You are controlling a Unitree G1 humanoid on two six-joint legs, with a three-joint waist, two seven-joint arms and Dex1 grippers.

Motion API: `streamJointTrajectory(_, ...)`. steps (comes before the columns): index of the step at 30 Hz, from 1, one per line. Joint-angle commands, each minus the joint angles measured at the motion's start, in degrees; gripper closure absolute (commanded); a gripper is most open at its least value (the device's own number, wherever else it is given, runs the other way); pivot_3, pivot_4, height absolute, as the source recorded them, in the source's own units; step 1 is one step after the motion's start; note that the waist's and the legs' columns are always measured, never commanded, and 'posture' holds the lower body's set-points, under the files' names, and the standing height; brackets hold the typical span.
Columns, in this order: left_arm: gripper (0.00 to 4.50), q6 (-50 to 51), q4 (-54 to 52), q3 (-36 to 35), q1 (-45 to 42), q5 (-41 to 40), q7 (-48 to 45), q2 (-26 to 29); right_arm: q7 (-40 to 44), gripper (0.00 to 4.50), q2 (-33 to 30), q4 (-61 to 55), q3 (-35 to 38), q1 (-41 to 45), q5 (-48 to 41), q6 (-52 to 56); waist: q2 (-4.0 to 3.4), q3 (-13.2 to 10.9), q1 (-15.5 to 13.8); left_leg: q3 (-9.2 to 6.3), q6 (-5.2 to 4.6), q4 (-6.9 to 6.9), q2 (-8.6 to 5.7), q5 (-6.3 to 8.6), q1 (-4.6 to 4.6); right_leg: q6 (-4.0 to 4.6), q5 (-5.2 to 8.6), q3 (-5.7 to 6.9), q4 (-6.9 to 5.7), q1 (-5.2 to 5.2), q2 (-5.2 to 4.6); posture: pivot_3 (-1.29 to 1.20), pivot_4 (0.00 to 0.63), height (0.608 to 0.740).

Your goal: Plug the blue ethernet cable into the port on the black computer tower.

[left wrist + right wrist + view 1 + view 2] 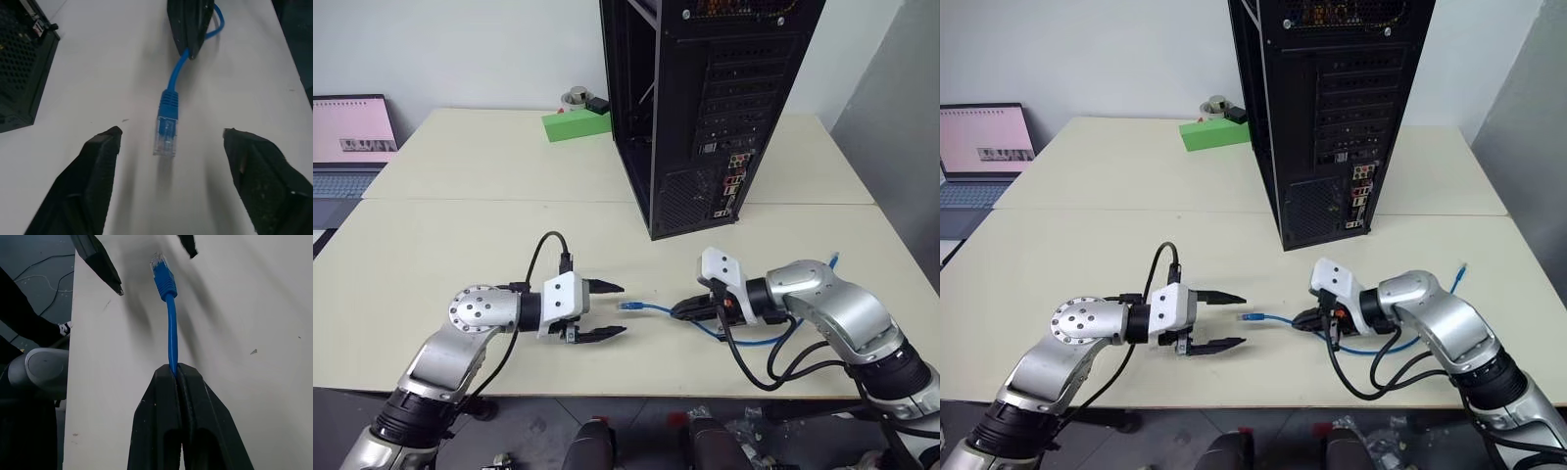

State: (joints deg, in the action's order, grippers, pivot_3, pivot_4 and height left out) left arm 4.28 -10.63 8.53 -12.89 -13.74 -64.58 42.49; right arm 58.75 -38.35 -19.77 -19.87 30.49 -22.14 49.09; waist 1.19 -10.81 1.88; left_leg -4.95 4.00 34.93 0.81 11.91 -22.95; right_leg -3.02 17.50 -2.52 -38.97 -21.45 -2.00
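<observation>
Right gripper (174,369) pinched tight on the blue ethernet cable (658,309) — plug end jutting out above the table (460,235). Left gripper (607,309) spread apart, facing that plug, not touching. Black computer tower (705,108) upright well beyond both.

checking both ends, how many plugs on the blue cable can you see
2. One plug sticks out past the right gripper, facing the left gripper. The other lies on the table behind the right arm.

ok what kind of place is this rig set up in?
Probably an office or lab test bench: pale tables pushed together against a plain wall, an open laptop at one side, and a black computer tower standing rear-out for a blue ethernet cable job.
</observation>
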Motion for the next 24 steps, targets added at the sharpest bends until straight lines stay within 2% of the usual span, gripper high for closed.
streamJointTrajectory(1, 2.09, -1.73, 0.76, 0.21, -0.85, 0.42, -0.2, -0.73, 0.62, 4.5, 0.04, -0.92, 0.86, 0.93, -1.31, 0.29, 0.0, 0.0, 0.0, 0.0, 0.0, 0.0, 0.0, 0.0, -0.01, 0.0, 0.0, 0.0, 0.0, -0.01, 0.0, 0.0, 0.15, 0.74)
streamJointTrajectory(10, 3.93, -3.48, 3.74, 0.51, -2.52, 1.4, 0.1, -2.81, 0.1, 4.5, 0.14, -2.11, 0.69, 0.72, -2.11, 1.26, 0.0, 0.0, 0.02, 0.0, 0.0, 0.0, 0.0, 0.0, 0.0, 0.0, 0.0, 0.0, 0.0, 0.0, 0.0, 0.0, 0.15, 0.74)
streamJointTrajectory(12, 4.23, -3.89, 4.12, 0.61, -2.6, 1.6, -0.01, -3.07, 0.0, 4.5, 0.17, -2.06, 0.65, 0.8, -2.18, 1.3, 0.0, 0.0, 0.02, -0.02, 0.0, 0.0, 0.0, 0.0, 0.0, 0.0, 0.0, 0.02, -0.01, 0.0, 0.0, 0.0, 0.15, 0.74)
streamJointTrajectory(17, 4.23, -5.43, 5.02, 0.81, -2.27, 2.19, -0.15, -3.31, 1.03, 4.5, -0.05, -1.7, 0.31, 1.06, -2.39, 0.77, 0.0, 0.0, 0.02, -0.02, 0.0, 0.0, 0.0, 0.0, 0.0, 0.0, 0.0, 0.01, 0.0, 0.0, 0.0, 0.0, 0.15, 0.74)
streamJointTrajectory(19, 4.23, -6.57, 5.55, 0.84, -1.94, 2.61, -0.22, -3.27, 2.13, 4.04, -0.66, -1.55, -0.08, 0.98, -2.05, -0.58, 0.0, 0.0, 0.02, -0.02, 0.0, 0.0, 0.0, 0.0, 0.0, 0.0, 0.0, 0.02, 0.0, 0.0, 0.0, 0.0, 0.15, 0.74)
streamJointTrajectory(21, 4.23, -8.06, 5.87, 0.92, -1.26, 3.12, -0.35, -3.14, 3.38, 3.82, -1.56, -0.89, 0.0, 0.93, -1.63, -2.08, 0.0, 0.0, 0.02, -0.02, 0.0, 0.0, 0.0, 0.0, 0.0, 0.0, 0.0, 0.02, 0.0, 0.0, 0.0, 0.0, 0.15, 0.74)
streamJointTrajectory(24, 4.23, -10.05, 6.08, 0.86, -0.07, 3.71, 0.04, -3.26, 4.78, 3.1, -2.94, 0.66, 0.93, 1.26, -1.56, -3.49, 0.0, 0.0, 0.01, -0.02, 0.0, 0.0, 0.0, 0.0, 0.0, 0.0, 0.0, 0.02, 0.0, 0.0, 0.0, 0.0, 0.15, 0.74)
